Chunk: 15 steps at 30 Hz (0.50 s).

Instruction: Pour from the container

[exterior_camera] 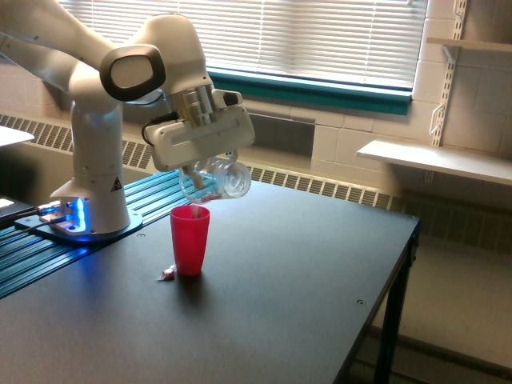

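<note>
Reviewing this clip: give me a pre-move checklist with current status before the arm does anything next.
1. Gripper holds the clear container: ok, container tilted in its grip.
2. Container mouth over the red cup: ok, just above the rim.
3. Red cup upright on the table: ok.
4. No spill: not ok, a small piece lies on the table beside the cup's base.
5. Container emptied: cannot tell.

I see daylight coming through the blinds point(304, 36) behind the arm, bright and a little washed out. The table point(264, 296) takes a dull sheen on its far half. A blue glow lights the base point(76, 216). The picture is soft and slightly grainy throughout.
</note>
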Each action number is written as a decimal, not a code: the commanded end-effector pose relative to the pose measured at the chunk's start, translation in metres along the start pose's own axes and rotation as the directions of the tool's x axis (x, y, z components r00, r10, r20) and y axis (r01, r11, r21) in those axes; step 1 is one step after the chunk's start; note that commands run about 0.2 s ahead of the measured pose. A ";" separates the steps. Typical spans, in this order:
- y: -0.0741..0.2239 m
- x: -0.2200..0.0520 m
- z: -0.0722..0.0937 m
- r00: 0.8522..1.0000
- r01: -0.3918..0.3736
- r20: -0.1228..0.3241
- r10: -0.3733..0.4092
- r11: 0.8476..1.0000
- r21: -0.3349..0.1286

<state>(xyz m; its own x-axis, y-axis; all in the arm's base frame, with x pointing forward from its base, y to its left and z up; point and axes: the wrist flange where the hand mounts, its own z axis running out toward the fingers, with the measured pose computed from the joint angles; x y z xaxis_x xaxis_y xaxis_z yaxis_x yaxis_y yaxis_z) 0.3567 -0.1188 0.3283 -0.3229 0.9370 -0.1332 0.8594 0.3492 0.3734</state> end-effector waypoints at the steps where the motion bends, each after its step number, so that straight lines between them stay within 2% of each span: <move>1: 0.007 0.004 -0.005 0.988 0.154 0.033 -0.154 0.988 -0.011; 3: 0.007 0.004 -0.005 0.978 0.198 0.060 -0.198 0.980 -0.009; 5: 0.007 0.004 -0.006 0.963 0.253 0.095 -0.252 0.967 -0.005; 7: 0.006 0.006 -0.002 0.953 0.269 0.136 -0.270 0.963 0.028; 9: 0.005 0.007 0.001 0.949 0.270 0.155 -0.275 0.961 0.056; 10: 0.005 0.008 0.003 0.941 0.274 0.184 -0.284 0.959 0.078; 12: 0.003 0.017 0.010 0.943 0.255 0.191 -0.274 0.960 0.115; 15: 0.007 0.027 0.016 0.946 0.255 0.178 -0.272 0.960 0.115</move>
<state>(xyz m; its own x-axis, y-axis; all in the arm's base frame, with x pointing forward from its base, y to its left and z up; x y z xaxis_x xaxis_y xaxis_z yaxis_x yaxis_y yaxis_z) 0.3586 -0.1144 0.3330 -0.4438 0.8363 -0.3218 0.7772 0.5380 0.3264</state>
